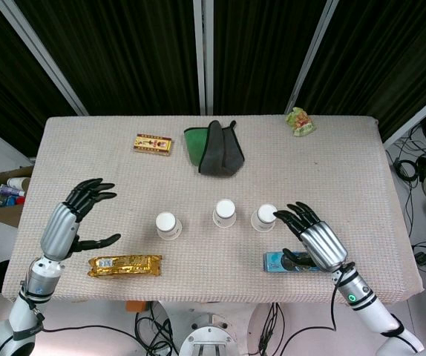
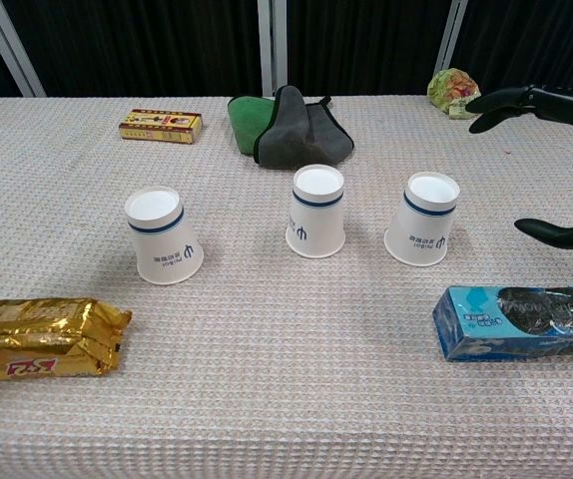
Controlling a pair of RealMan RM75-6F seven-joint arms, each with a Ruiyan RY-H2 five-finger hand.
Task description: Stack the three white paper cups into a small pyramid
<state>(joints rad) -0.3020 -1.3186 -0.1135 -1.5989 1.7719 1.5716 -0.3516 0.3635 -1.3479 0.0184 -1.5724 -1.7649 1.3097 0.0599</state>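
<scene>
While our right robot hand (image 1: 311, 231) hangs spread and empty beside the right cup (image 1: 264, 218) on the bench (image 1: 346, 163), we risk tipping it. From the chest, three cups stand apart upside down; left robot hand (image 1: 79, 215) also empty.

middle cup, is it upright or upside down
Upside down. The middle cup stands mouth-down on the table: wide rim at the bottom, narrow closed base facing up.
</scene>
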